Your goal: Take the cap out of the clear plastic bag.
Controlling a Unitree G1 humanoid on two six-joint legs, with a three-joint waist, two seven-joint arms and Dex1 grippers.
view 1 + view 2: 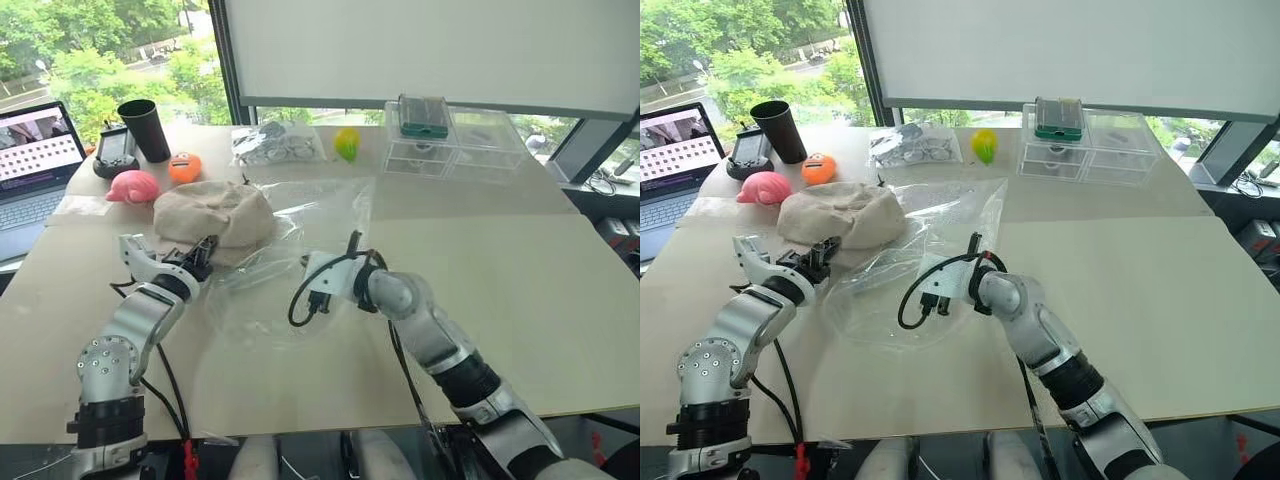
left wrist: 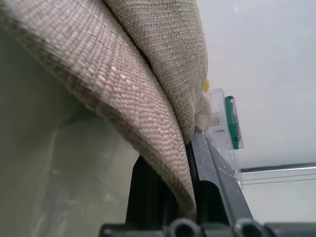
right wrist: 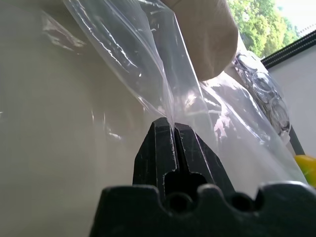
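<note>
On table [image 1: 520,290], left jaws clamp cap [image 1: 215,212]; right jaws pinch clear plastic bag [image 1: 300,215].

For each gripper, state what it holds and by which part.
Left gripper pinches the cap by its near edge. Right gripper pinches a fold of the clear plastic bag.

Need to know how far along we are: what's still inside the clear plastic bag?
The clear plastic bag looks empty and flat where it shows; the cap lies at its edge, mostly outside. Whether the cap's near rim is still in the bag's mouth is hidden by folds.
</note>
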